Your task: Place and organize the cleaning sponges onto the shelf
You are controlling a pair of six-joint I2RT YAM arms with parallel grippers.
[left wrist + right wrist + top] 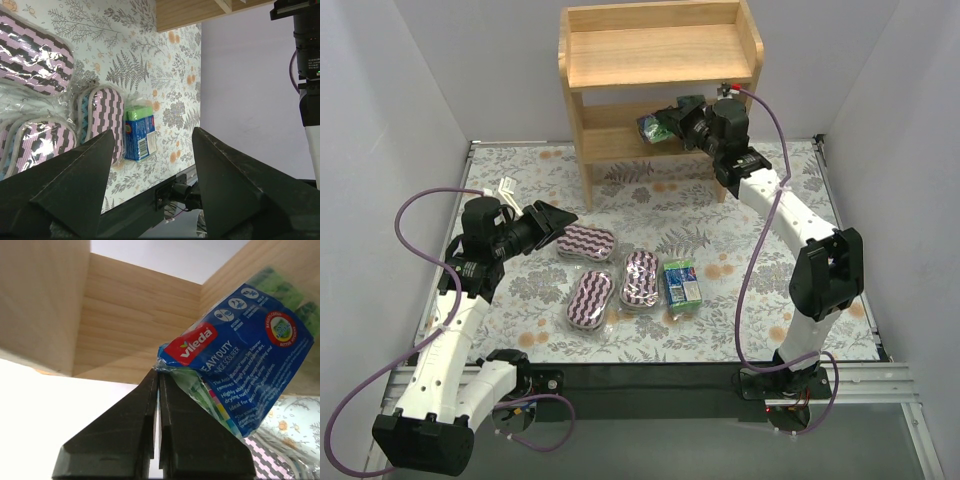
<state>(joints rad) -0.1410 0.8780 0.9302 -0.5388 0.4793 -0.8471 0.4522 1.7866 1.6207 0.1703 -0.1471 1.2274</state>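
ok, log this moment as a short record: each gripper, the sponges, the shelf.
left gripper: open, holding nothing, above the table beside the striped pads
right gripper: shut on the blue-green pack, pinching its wrapper edge
held pack: tilted, at the lower tier of the shelf; cannot tell whether it rests on the board
on the table: three striped pads and a second pack, close together
top tier: no sponge on it
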